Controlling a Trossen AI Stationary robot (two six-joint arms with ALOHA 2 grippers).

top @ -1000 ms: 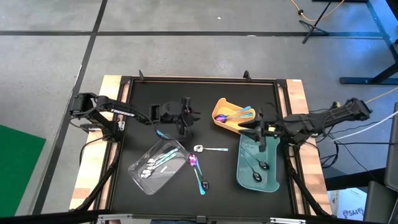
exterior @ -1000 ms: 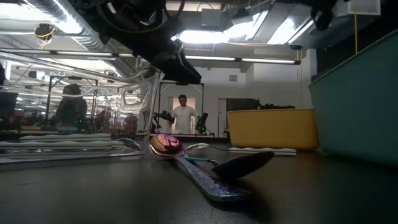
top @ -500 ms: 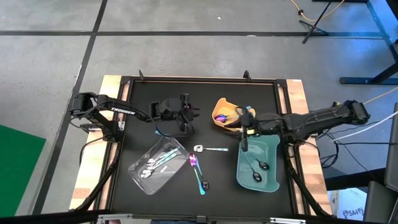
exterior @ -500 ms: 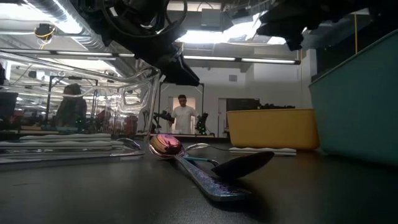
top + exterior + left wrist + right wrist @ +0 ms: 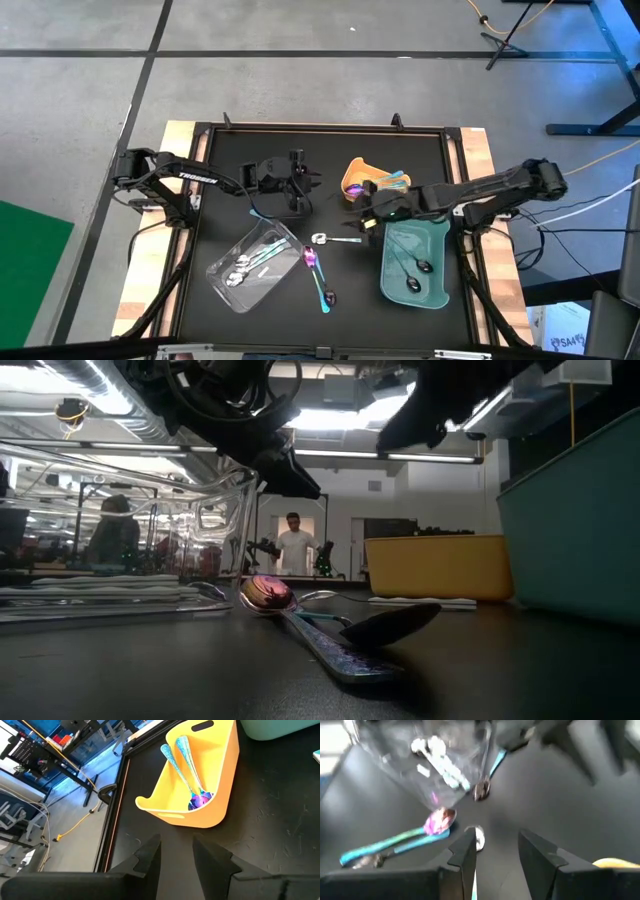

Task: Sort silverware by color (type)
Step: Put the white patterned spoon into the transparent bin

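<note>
A silver spoon (image 5: 335, 239) lies loose on the black table, its bowl (image 5: 477, 838) just beyond my open right gripper (image 5: 358, 222), which hovers above its handle end. Beside it lie an iridescent purple spoon (image 5: 312, 260) and a dark-headed, teal-handled spoon (image 5: 323, 292). Another teal-handled spoon (image 5: 258, 213) lies at the clear tray's far corner. Silver spoons sit in the clear tray (image 5: 240, 285), iridescent ones (image 5: 187, 765) in the yellow tray (image 5: 360, 200), dark-headed ones in the teal tray (image 5: 432, 235). My left gripper (image 5: 298, 192) hangs open and empty at the table's middle far part, left of the yellow tray.
The three trays ring the loose spoons: clear at the left near side, yellow at the far side, teal at the right. Bare black table (image 5: 225, 160) lies at the far left. A person (image 5: 294, 546) stands in the room far behind the table.
My right gripper has swung from over the teal tray's far end toward the table's left edge, sinking and tipping downward, and now hangs over the silver spoon's handle end. Its fingers have stayed open. The spoons and trays have not moved.
</note>
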